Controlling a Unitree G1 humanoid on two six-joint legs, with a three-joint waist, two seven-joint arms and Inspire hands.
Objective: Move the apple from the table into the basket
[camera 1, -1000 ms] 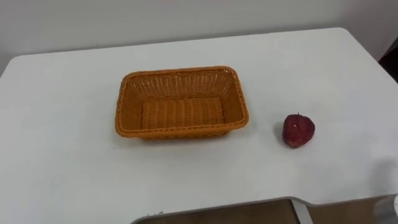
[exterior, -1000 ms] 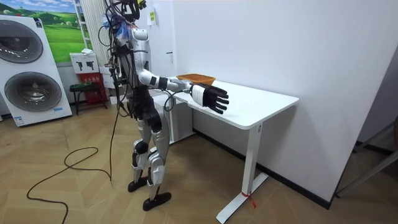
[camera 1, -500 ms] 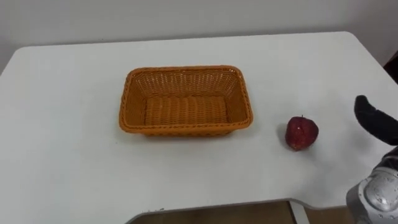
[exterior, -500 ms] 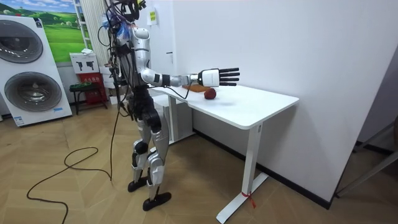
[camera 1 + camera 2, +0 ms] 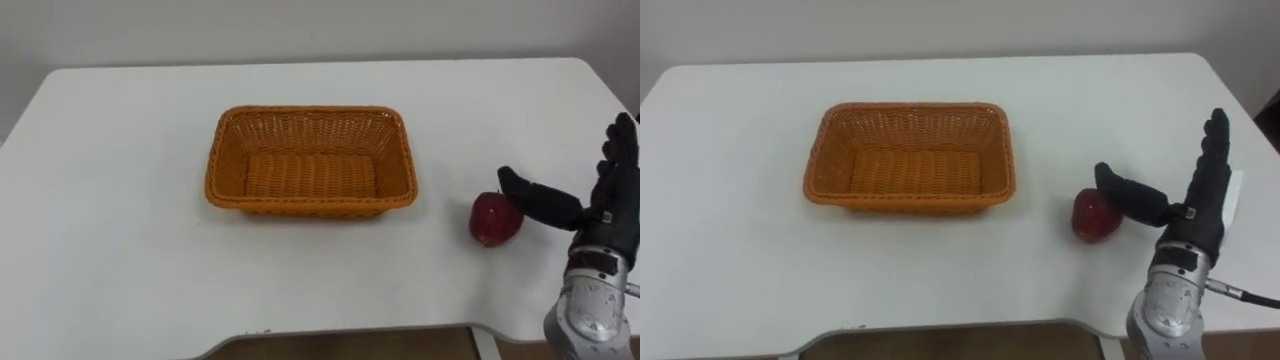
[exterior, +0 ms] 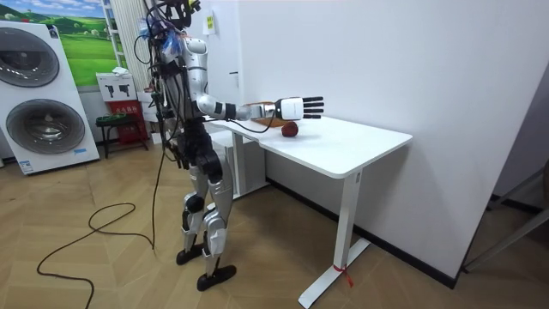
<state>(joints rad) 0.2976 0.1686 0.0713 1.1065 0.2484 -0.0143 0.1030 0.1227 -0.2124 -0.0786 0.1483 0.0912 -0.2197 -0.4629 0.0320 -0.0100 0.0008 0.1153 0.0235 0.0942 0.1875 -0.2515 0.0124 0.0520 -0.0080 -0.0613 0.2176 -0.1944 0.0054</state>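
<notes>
A dark red apple [image 5: 494,218] [image 5: 1096,215] [image 6: 290,130] lies on the white table [image 5: 120,260], to the right of an orange wicker basket [image 5: 222,168] [image 5: 820,165] that holds nothing. My right hand [image 5: 612,200] [image 5: 1202,205] [image 6: 294,107] is open just right of the apple, fingers straight and pointing up. Its thumb [image 5: 535,197] reaches toward the apple and looks close to touching its right side. In the room view I stand at the table's long side with the right arm stretched out over it.
The table's near edge [image 5: 350,335] runs along the bottom of the eye views and a wall stands behind its far edge. Washing machines [image 6: 39,86] and a small stool [image 6: 116,124] stand on the room view's left.
My right hand has moved in from the right and risen a little beside the apple, thumb now at it. The camera shifted slightly; apple and basket stay put.
</notes>
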